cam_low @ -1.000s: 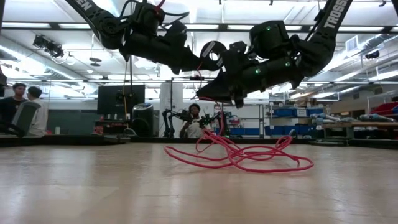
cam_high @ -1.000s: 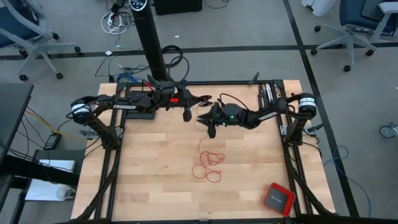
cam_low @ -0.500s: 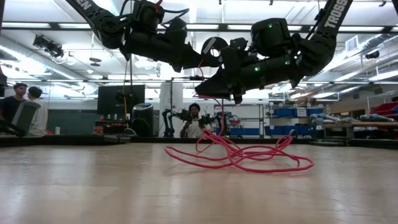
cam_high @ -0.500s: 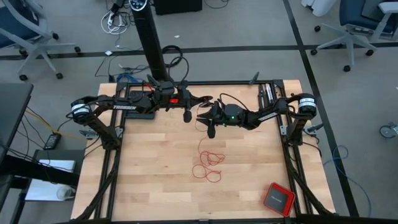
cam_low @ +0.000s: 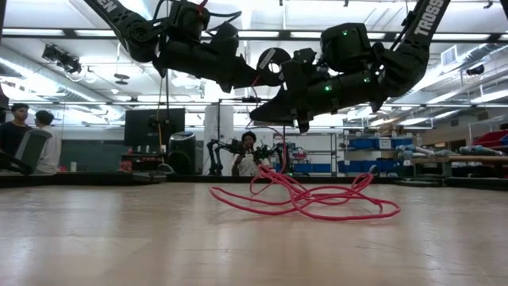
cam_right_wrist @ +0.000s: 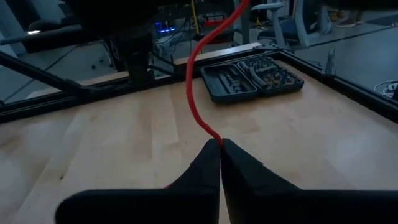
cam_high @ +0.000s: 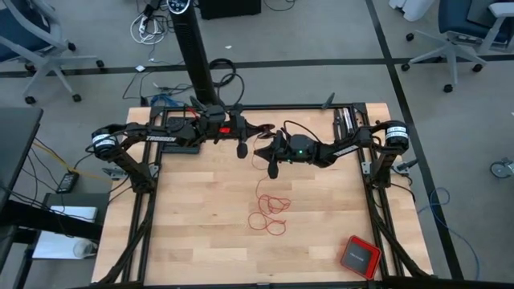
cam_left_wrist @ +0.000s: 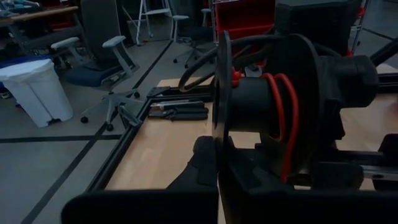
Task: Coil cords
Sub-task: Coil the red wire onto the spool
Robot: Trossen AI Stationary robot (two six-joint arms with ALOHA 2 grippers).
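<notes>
The thin red cord lies in loose loops (cam_high: pixel 269 213) (cam_low: pixel 309 199) on the wooden table's middle. One strand (cam_right_wrist: pixel 193 81) rises from them to my right gripper (cam_right_wrist: pixel 219 144) (cam_high: pixel 263 154), which is shut on it above the table. A few turns of the cord (cam_left_wrist: pixel 285 118) are wound on a black spool (cam_left_wrist: pixel 261 106) (cam_low: pixel 274 59). My left gripper (cam_left_wrist: pixel 217 165) (cam_high: pixel 245 136) is shut on this spool, close beside the right gripper and a little higher. My left gripper has the spool's thin disc rim (cam_left_wrist: pixel 219 146) between its two fingers, which reach roughly level from the table's left. The spool is lifted clear of the table, its discs upright. My right gripper pinches a single strand of the cord (cam_right_wrist: pixel 214 138) between its fingertips, coming roughly level from the table's right. Beyond the fingers the strand curves up toward the spool, and the loops lie on the table below.
A red square box with a dark top (cam_high: pixel 359 255) sits near the table's near right corner. A dark open tool case (cam_right_wrist: pixel 252 78) (cam_high: pixel 345 120) lies at the far left edge. People stand in the room behind (cam_low: pixel 24 135).
My right gripper has shut on the cord strand while staying in place. The loops on the table lie as before.
</notes>
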